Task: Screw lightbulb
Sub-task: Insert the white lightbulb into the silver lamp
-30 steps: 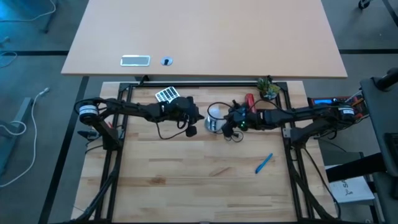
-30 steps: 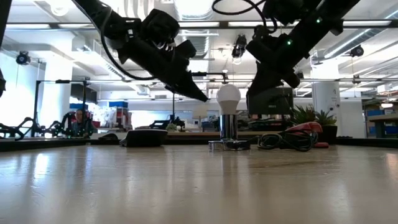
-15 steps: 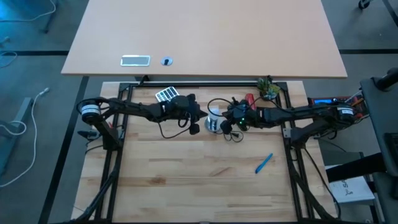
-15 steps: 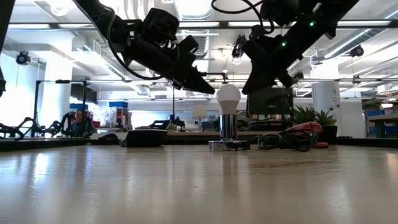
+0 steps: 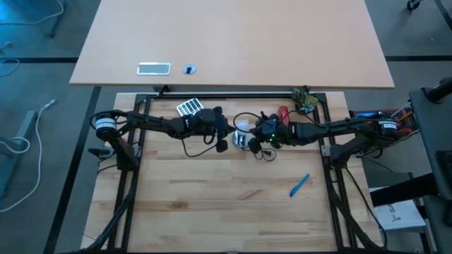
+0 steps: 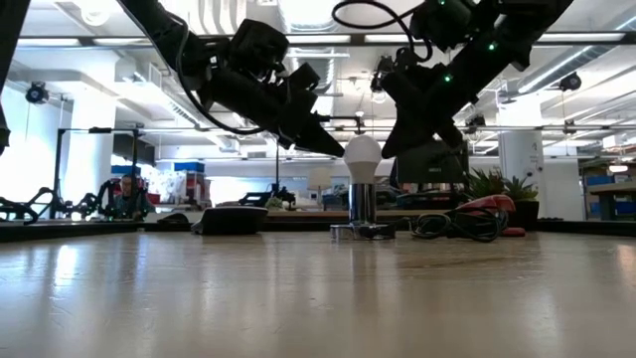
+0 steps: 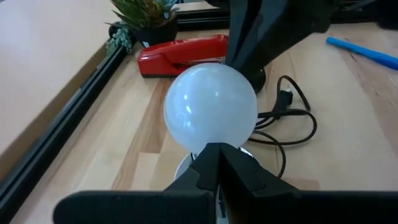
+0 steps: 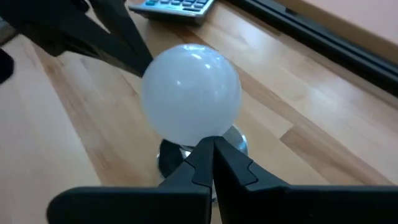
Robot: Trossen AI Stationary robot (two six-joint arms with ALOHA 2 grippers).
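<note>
Two closed tools, left tool (image 6: 338,151) and right tool (image 6: 390,149), flank the upright lightbulb (image 6: 363,159).

the narrow screw end of the whitish frosted pear-shaped lightbulb (image 7: 210,115) is hiding from every view: in the left wrist view the left gripper (image 7: 219,163) with its pressed-together dark fingers is covering the bulb's underside, and in the right wrist view the right gripper (image 8: 208,155), likewise closed, is blocking it. the round shiny silver socket (image 8: 169,155) is showing only as a sliver beneath the bulb there. beyond the bulb, the red stapler (image 7: 183,53) is partly vanishing behind the other arm's dark gripper. from above, the bulb is too small to separate from its socket. the grey calculator (image 8: 176,7) past the bulb is being cut by the picture's edge.
</note>
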